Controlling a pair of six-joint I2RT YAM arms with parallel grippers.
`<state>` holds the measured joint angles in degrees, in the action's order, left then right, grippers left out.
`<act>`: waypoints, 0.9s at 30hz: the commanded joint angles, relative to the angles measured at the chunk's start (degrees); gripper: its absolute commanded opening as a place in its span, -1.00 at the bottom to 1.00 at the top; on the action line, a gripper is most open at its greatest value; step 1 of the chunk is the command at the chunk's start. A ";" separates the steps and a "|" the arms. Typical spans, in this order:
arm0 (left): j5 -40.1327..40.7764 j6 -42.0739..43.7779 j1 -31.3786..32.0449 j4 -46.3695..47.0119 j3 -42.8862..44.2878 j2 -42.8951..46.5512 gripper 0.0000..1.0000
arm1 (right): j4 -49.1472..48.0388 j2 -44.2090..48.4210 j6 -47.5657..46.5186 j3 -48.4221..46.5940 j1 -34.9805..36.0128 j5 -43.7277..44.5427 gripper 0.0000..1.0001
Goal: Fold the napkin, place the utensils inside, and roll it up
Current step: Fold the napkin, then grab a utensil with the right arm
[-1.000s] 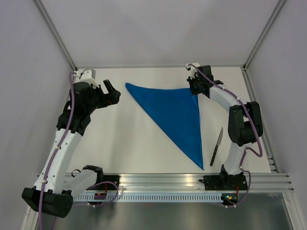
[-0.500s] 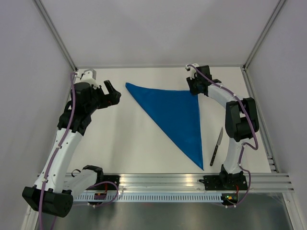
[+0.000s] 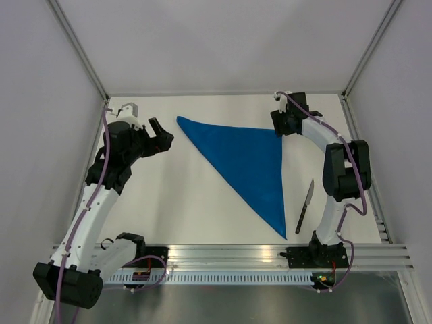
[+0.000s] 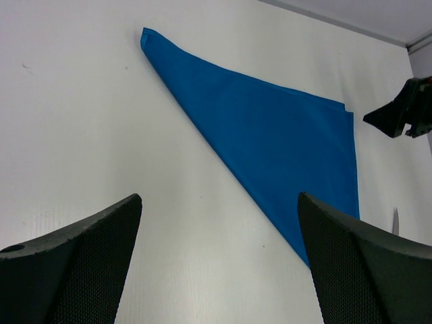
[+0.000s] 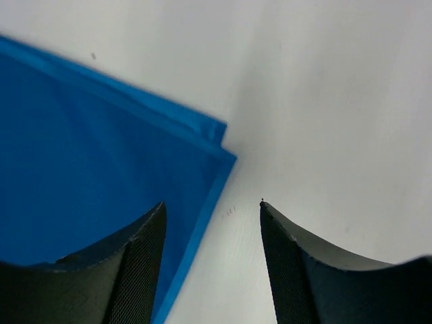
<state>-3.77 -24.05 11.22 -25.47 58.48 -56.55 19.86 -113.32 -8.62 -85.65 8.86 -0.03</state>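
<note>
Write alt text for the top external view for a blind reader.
A bright blue thin cloth napkin, folded into a triangle, lies flat on the white table. The right gripper is at its far right corner; the left gripper hangs open, left of the cloth. A small black-handled, silver-bladed table knife lies just right of the napkin, apart from it.

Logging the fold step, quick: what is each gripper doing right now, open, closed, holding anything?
Left gripper: open, holding nothing.
Right gripper: open, holding nothing, by a corner of the napkin.
</note>
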 commanded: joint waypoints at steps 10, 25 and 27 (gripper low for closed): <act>-7.74 -5.30 -0.33 11.76 -7.41 2.33 0.99 | 25.39 24.27 -15.27 24.73 -11.40 -3.83 0.29; -10.21 -7.24 -0.32 18.62 -12.07 0.83 0.99 | 39.73 24.90 -30.13 31.59 -11.85 -10.42 0.31; -10.20 -7.06 -0.24 18.44 -11.98 0.92 0.99 | 39.73 24.20 -30.40 32.47 -10.89 -10.86 0.31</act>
<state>-12.64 -29.17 11.22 -10.13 46.48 -56.01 56.71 -88.14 -36.73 -54.41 -3.20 -10.90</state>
